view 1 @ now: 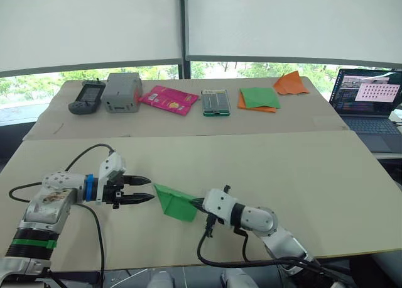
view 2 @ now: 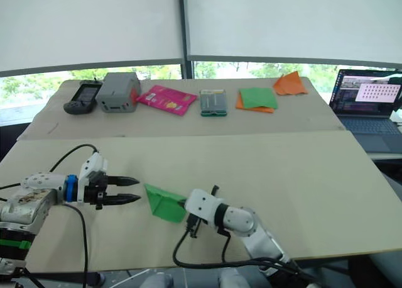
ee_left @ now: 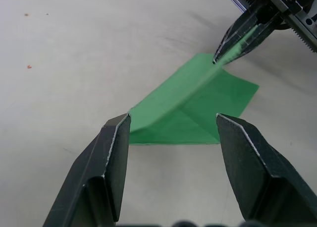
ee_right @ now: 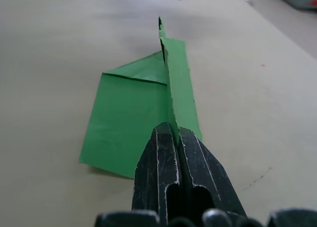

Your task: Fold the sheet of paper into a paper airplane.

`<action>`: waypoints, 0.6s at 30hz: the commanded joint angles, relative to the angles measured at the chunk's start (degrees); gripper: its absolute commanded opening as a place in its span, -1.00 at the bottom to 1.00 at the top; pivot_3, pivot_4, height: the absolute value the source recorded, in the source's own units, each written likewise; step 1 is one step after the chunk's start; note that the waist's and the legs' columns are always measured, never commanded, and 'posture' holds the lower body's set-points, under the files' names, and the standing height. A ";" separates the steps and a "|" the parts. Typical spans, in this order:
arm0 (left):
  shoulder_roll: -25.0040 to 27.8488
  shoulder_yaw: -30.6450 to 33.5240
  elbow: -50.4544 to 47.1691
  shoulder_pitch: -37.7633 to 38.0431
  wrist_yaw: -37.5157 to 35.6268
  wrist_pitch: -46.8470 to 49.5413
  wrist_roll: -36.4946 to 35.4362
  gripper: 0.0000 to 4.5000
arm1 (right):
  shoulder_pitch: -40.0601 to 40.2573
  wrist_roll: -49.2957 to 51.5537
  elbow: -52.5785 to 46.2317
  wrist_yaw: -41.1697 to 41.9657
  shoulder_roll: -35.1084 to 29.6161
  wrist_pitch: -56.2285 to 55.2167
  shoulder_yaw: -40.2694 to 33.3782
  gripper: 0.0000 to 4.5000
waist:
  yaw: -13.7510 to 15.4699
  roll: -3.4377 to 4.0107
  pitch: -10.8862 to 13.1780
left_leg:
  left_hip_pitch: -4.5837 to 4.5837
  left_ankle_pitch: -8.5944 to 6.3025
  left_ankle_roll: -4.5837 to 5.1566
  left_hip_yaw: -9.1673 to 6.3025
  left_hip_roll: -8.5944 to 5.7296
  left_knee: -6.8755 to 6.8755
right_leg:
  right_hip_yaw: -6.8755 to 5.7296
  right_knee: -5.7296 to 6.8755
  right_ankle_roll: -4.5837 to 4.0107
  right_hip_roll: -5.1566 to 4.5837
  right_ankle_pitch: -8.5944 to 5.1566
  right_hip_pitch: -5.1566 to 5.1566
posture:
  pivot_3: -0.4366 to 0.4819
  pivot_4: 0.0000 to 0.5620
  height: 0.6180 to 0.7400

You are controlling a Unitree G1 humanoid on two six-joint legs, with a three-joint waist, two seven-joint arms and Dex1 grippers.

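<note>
Paper airplane [view 1: 174, 202]: bright green, partly folded into a pointed wedge, lay on the near worktop [view 1: 301, 175] at about 6 o'clock, between the two tools.
Raised flap: one creased edge stood upright along the wedge, the rest flat on the surface.
Right tool [view 1: 196, 204]: fingers pressed together on that upright edge, at the wedge's 3 o'clock end.
Left tool [view 1: 148, 188]: fingers moderately apart, holding nothing, pointed at the wedge's tip from 9 o'clock, just short of it.
Far worktop, 12 o'clock: green sheet on orange sheet [view 1: 259, 99], crumpled orange paper [view 1: 290, 83], pink packet [view 1: 168, 99].
Laptop [view 1: 367, 102]: open, at 2 o'clock.
</note>
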 commanded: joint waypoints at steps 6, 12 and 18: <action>-0.83 -0.99 -0.69 -1.40 -1.12 -1.04 -0.20 0.28 | -9.74 5.81 3.59 13.89 -4.40 -3.56 -2.42 -0.99 | 0.00 0.02 0.00 | 0.03 0.00 0.01 -0.01 0.00 0.01 | 0.00 0.05 0.00 0.02 0.03 0.02 | -0.05 -0.47 1.00; -1.81 -2.05 -0.69 -1.17 -1.04 -2.32 0.39 0.28 | -12.41 9.90 6.18 19.49 -3.36 2.34 -2.74 -0.99 | 0.14 0.03 -0.01 | 0.00 0.00 0.01 -0.01 -0.01 0.10 | 0.00 0.05 -0.01 0.02 0.09 0.08 | -0.05 -0.47 1.00; -2.07 -2.64 0.08 -0.70 -1.58 -4.33 1.57 0.28 | -13.88 11.16 7.28 20.47 -2.15 7.33 -3.18 -0.99 | 0.08 0.07 -0.01 | -0.03 0.00 0.01 -0.01 0.00 0.28 | 0.00 0.11 0.00 0.03 0.13 0.07 | -0.05 -0.47 1.00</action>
